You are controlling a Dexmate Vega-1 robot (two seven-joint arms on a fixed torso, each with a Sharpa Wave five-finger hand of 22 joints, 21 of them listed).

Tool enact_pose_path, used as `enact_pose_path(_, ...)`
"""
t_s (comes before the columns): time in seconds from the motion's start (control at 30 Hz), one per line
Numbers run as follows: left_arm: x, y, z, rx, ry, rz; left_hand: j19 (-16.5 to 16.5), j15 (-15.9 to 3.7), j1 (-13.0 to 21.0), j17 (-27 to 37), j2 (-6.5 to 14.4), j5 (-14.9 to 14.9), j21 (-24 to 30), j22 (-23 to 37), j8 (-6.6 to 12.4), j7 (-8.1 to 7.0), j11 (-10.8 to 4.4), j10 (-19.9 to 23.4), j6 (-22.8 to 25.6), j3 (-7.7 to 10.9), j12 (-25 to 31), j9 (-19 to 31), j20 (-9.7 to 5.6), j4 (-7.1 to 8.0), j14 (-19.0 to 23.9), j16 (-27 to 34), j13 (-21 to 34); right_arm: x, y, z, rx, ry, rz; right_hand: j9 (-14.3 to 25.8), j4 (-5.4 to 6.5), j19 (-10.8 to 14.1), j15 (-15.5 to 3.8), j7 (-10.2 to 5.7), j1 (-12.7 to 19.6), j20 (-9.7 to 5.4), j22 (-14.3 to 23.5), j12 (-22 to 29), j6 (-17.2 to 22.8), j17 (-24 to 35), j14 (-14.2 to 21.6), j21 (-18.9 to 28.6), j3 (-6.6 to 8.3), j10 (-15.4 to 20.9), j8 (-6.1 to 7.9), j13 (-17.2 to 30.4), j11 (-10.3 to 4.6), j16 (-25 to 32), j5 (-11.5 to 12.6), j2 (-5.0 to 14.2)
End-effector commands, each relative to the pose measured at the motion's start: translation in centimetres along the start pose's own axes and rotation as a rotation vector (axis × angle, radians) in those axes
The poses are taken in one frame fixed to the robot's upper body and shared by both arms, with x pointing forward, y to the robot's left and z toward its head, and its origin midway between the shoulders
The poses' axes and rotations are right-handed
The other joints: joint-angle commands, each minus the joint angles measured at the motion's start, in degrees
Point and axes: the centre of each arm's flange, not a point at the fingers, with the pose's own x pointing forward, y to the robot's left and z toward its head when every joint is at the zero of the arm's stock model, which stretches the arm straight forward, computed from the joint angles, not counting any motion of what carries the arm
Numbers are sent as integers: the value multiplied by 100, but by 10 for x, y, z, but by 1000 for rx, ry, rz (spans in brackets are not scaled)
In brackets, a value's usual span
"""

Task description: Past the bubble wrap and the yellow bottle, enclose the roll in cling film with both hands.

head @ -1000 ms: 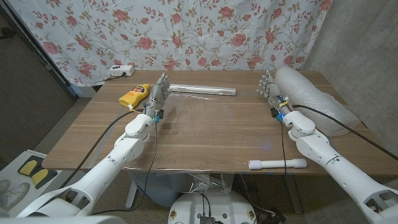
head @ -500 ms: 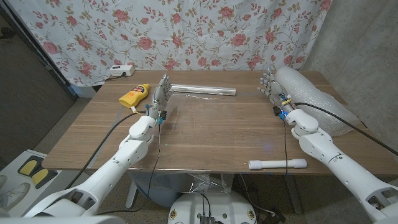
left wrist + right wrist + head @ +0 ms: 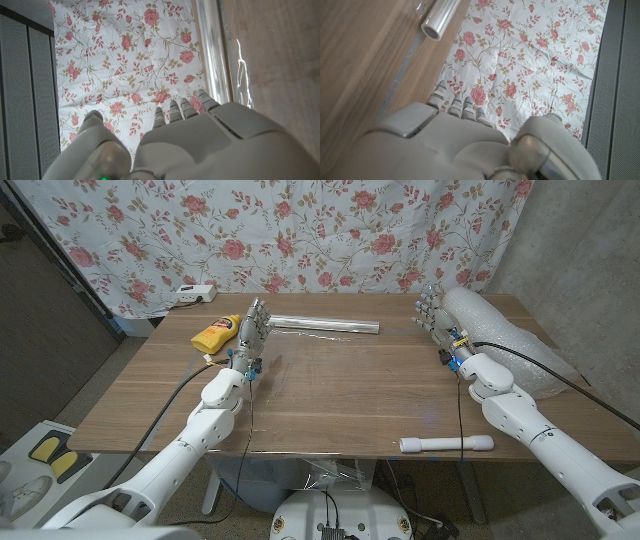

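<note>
where it lies, cling film roll (image 3: 322,325) clear, glossy

The wooden table (image 3: 330,395) carries a yellow bottle (image 3: 216,333) lying on its side near the far left corner, and just beside it to the right a long roll of cling film (image 3: 325,324) lies along the far edge. A sheet of the clear film (image 3: 340,375) is spread flat over the middle of the table and hangs over the near edge. A large bundle of bubble wrap (image 3: 500,340) lies along the right side, and a white roll (image 3: 446,444) lies near the front edge on the right
</note>
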Motion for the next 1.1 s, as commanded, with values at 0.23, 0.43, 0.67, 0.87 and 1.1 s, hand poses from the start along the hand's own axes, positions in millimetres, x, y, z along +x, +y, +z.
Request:
enact_pose_path(0.23, 7, 1, 0, -9, 3, -28, -8, 14, 54, 30, 59, 29, -24, 12, 33, -29, -28, 17, 33, 18, 17, 12, -52, -20, -59, 32, 15, -7, -3, 3, -75, 4, 24, 16, -95, -58, -97, 128, 178, -110, 20, 1, 17, 2, -56, -4, 22, 34, 49, 29, 12, -4, -6, 41)
enact_pose_path(0.43, 9, -4, -6, -36, 15, -35, -16, 20, 61, 29, 75, 30, -33, 13, 33, -25, -13, 14, 38, 24, 15, 12, -61, -25, -69, 31, 15, -10, -8, 2, -104, 2, 26, 15, -124, -54, -132, 175, 234, -127, 19, 8, 49, -2, -70, 0, 43, 59, 64, 28, -16, -9, -10, 56)
enact_pose_path(0.67, 12, -1, -9, -35, 24, -31, -18, 35, 66, 29, 88, 30, -38, 13, 32, -20, -5, 12, 38, 29, 14, 12, -65, -29, -76, 30, 15, -17, -13, 7, -162, -13, 28, 14, -162, -49, -166, 205, 305, -135, 17, -6, 80, -6, -74, 4, 69, 32, 77, 27, -61, -11, -18, 73)
enact_pose_path(0.87, 13, -3, -8, -16, 27, -40, -17, 34, 71, 29, 99, 30, -43, 14, 32, -16, -11, 11, 41, 33, 13, 12, -68, -34, -76, 33, 15, -25, -16, 12, -236, -12, 35, 14, -187, -54, -174, 203, 351, -140, 16, -7, 79, -9, -86, 3, 85, 36, 77, 26, -67, -15, -23, 82)
enact_pose_path(1.1, 15, -4, -13, -22, 40, -39, -16, 30, 75, 28, 111, 29, -49, 14, 31, -16, -16, 20, 43, 36, 17, 12, -70, -41, -85, 32, 15, -34, -20, 20, -300, -23, 31, 13, -222, -33, -185, 200, 412, -161, 15, -4, 79, -14, -90, 13, 106, 51, 77, 25, -80, -16, -31, 90)
